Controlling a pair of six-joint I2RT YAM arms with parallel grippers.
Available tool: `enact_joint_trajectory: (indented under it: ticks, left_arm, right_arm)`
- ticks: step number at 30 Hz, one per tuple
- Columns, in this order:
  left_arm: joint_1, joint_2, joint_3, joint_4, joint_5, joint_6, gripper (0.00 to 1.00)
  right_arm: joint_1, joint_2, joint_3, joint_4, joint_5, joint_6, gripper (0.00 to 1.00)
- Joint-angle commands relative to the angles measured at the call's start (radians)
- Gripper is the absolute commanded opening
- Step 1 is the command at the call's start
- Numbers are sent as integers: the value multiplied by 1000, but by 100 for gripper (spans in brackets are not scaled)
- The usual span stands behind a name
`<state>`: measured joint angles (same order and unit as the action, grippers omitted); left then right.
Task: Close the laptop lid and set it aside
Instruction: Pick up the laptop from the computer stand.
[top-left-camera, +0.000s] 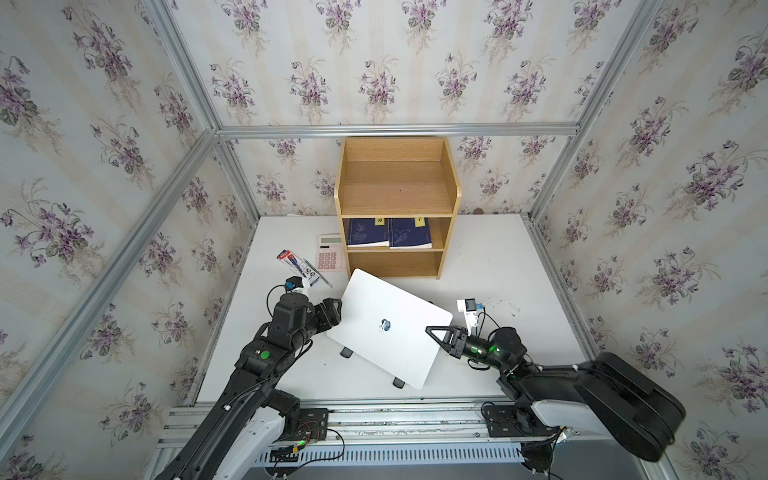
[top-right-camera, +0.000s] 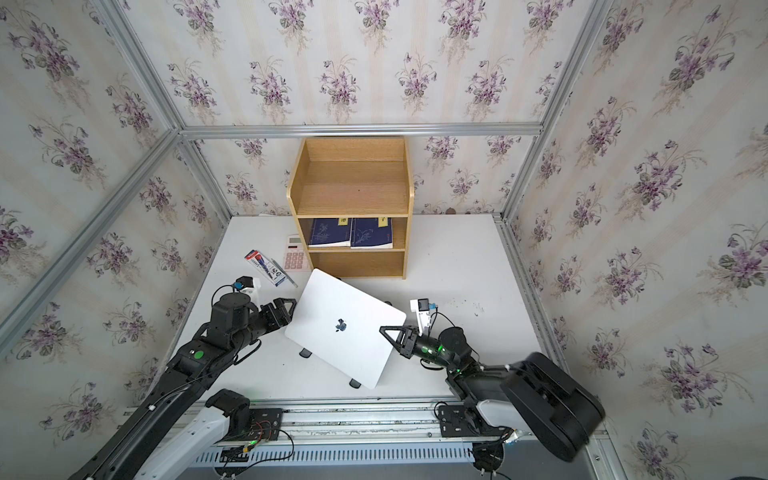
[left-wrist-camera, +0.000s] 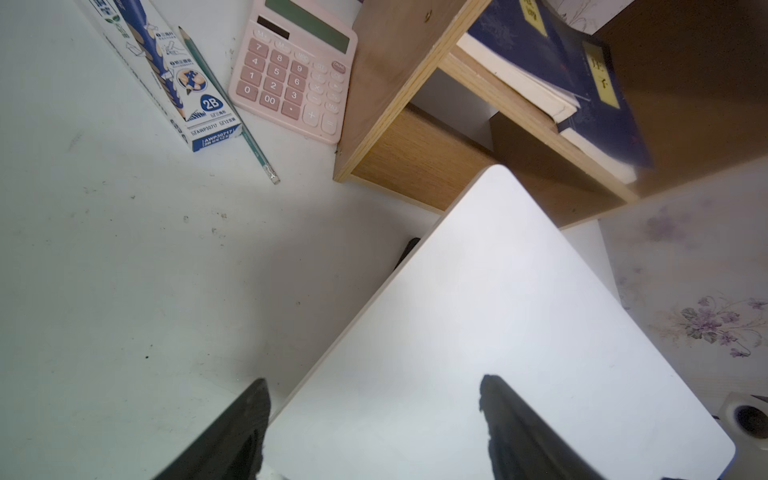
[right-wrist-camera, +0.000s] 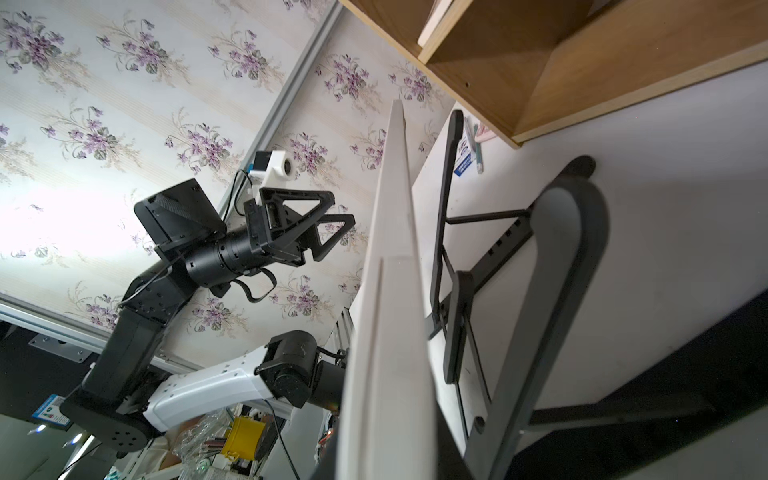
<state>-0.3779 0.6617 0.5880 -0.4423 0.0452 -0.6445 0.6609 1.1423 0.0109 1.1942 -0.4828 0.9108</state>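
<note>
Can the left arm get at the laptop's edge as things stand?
Probably yes. The left end effector is open at the edge of the closed laptop; that edge runs between the fingers in the left wrist view. The pencil box and calculator lie farther back.

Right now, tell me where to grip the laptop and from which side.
Grip the laptop by its thin right edge, coming in sideways from the right, one jaw above, one beneath. It lies closed and tilted on the stand, so that edge hangs clear of the table. The right gripper is at that edge.
</note>
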Motion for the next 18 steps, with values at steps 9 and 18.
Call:
enact_joint_trajectory:
  ticks: [9, 18]
  left_arm:
    - [0, -237, 44, -95, -18, 31, 81]
    - [0, -400, 46, -88, 26, 45, 82]
  right_arm:
    - [0, -451, 184, -705, 62, -79, 0]
    - [2, -666, 296, -877, 27, -37, 0]
